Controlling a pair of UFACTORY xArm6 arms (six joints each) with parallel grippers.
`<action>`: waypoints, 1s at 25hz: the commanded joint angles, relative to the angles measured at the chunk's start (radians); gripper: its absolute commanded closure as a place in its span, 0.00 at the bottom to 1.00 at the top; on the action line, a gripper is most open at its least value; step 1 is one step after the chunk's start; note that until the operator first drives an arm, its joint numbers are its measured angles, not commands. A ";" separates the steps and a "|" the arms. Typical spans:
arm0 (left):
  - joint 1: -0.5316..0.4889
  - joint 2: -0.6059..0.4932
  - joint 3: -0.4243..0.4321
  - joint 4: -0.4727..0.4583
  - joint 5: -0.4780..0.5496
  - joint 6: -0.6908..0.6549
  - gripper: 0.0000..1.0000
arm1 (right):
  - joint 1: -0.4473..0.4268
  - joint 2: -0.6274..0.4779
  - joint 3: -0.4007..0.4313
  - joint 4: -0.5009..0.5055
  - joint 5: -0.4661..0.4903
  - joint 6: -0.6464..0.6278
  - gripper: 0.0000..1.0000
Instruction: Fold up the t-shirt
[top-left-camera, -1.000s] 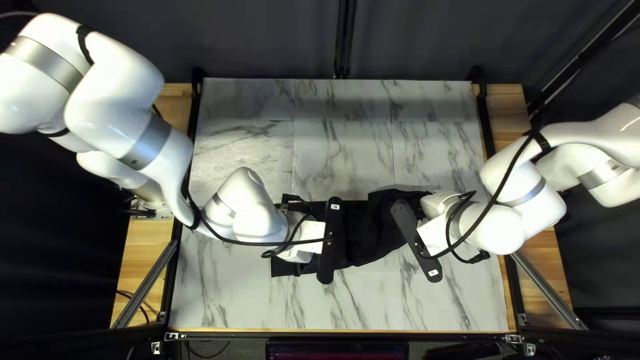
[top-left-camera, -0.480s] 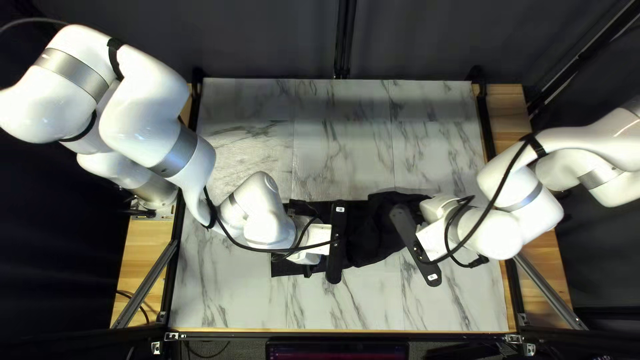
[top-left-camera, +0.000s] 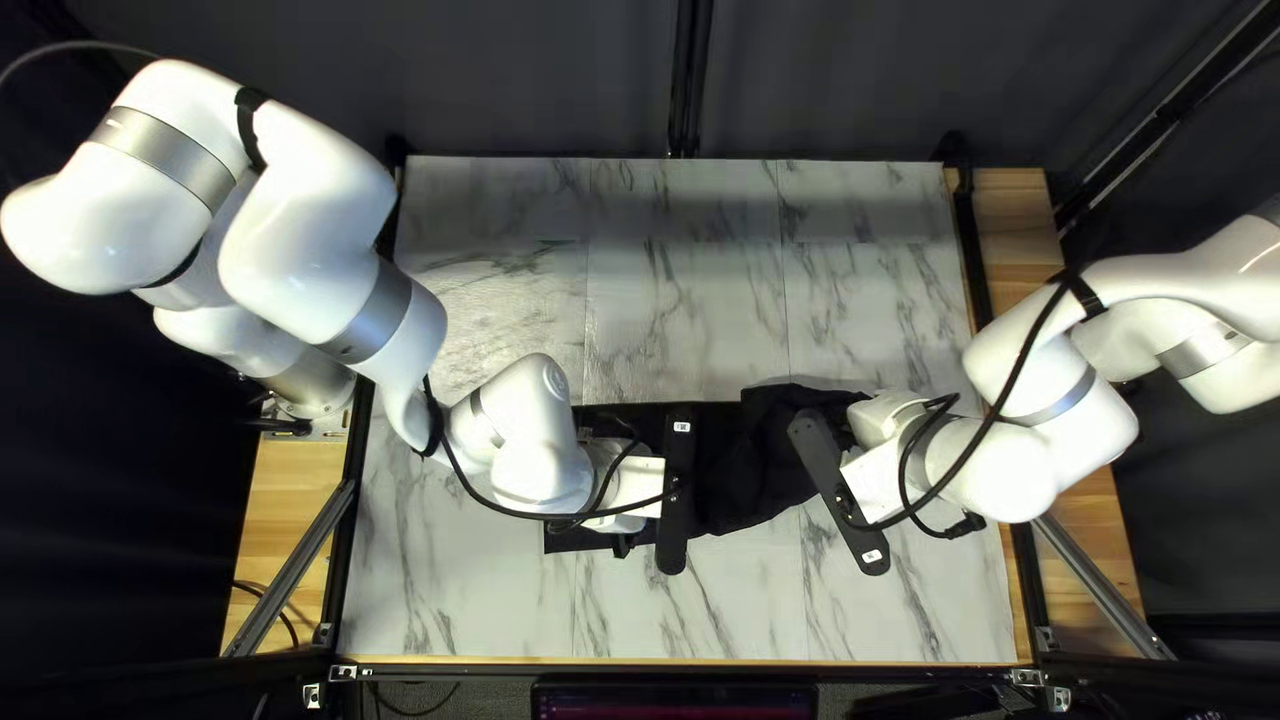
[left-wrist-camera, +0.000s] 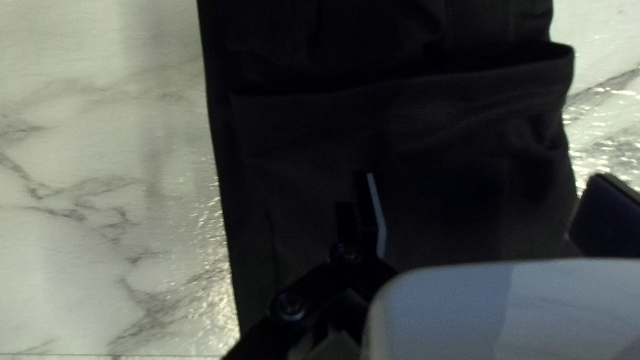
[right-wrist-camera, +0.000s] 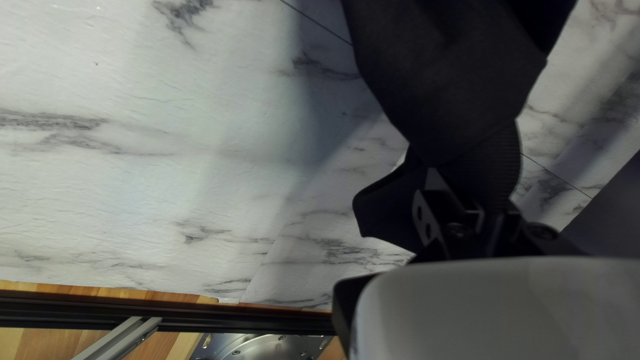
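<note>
In the top left view, my left gripper (top-left-camera: 675,494) is over the middle of the black t-shirt (top-left-camera: 754,467), and my right gripper (top-left-camera: 838,496) is at its right end; both sets of fingertips are hidden there. The left wrist view has my left gripper (left-wrist-camera: 487,213) standing wide open above the shirt (left-wrist-camera: 413,147), whose folded layer ends in an edge running across it. In the right wrist view, my right gripper (right-wrist-camera: 472,220) is shut on a bunched end of the shirt (right-wrist-camera: 453,87). A small dark flap of cloth sticks out beside its fingers.
Marbled tabletop (top-left-camera: 694,320) surrounds the shirt. Dark rails (top-left-camera: 980,267) line its left and right sides, with wooden strips (top-left-camera: 287,534) beyond. Black cables (top-left-camera: 1007,387) loop along both arms, and a monitor (top-left-camera: 674,700) stands at the near edge.
My left arm has moved to the right over the shirt, with its upper links swinging the same way. My right gripper has shifted only slightly, most recently a little to the right.
</note>
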 commanded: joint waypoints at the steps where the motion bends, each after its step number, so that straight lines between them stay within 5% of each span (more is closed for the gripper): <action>1: 0.002 0.012 0.006 0.031 -0.018 -0.045 0.00 | 0.001 -0.001 0.003 -0.002 -0.002 0.002 1.00; 12: 0.041 0.041 0.004 -0.087 -0.077 0.079 0.00 | -0.001 0.004 0.006 -0.005 -0.013 0.004 1.00; 25: 0.060 0.047 0.008 -0.061 -0.097 0.059 0.00 | 0.021 0.040 -0.080 -0.055 0.025 0.006 1.00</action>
